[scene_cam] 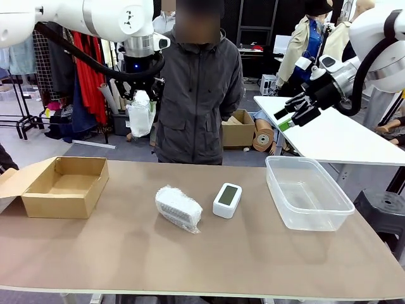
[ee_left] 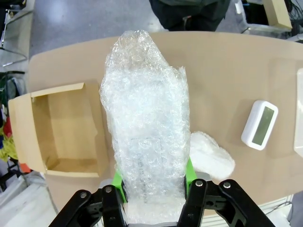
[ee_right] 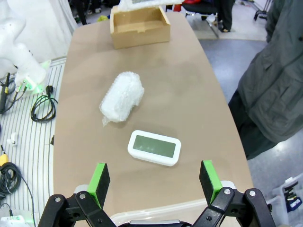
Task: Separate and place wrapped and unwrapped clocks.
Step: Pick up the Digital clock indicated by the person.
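My left gripper hangs high above the table's left half, shut on a bubble-wrapped clock, which fills the middle of the left wrist view between the green pads. A second wrapped clock lies on the table's middle, also seen as a whitish bundle and partly behind the held one. The bare white clock with its grey-green screen lies just right of it. My right gripper is open, raised at the right, with nothing between its fingers.
An open cardboard box sits at the table's left end. A clear plastic tub stands at the right. A person in a grey jacket stands at the far edge. A white table is behind at right.
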Robot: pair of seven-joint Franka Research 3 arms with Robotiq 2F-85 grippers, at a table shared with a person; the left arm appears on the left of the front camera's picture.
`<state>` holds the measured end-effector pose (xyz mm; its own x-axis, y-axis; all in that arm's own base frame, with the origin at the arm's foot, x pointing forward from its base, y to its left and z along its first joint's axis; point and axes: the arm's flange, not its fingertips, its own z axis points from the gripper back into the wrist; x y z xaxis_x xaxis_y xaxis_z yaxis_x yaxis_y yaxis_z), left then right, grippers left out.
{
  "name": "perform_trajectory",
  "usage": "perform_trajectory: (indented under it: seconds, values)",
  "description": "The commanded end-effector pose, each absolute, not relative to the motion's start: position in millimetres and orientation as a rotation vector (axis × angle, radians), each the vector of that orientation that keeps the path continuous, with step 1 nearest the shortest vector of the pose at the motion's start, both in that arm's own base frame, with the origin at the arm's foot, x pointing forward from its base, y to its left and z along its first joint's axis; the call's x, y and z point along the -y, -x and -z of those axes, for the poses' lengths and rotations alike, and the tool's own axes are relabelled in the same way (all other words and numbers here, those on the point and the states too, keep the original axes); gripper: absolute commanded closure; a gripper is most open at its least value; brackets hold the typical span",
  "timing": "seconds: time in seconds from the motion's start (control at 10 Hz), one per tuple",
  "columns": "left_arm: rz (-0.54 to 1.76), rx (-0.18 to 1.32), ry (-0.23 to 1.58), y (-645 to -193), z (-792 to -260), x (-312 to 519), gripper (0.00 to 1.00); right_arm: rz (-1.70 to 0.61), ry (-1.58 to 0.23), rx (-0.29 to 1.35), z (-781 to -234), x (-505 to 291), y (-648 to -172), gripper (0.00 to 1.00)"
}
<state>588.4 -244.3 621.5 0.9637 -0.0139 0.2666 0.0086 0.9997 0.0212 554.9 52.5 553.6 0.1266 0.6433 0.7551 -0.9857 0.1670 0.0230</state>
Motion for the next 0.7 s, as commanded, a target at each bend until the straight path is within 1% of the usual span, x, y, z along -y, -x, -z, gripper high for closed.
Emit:
perform_trajectory:
  seconds: [0.0, 0.6]
  values:
    - [0.007, 0.272, -0.021, -588.1, -623.9, 243.6, 1.0, -1.302, -0.61, 0.696, -555.1, -53.3, -555.3, 0.0]
    - [0.007, 0.272, -0.021, -588.1, -623.9, 243.6, 1.0, -1.302, -0.61, 0.696, -555.1, -53.3, -555.3, 0.0]
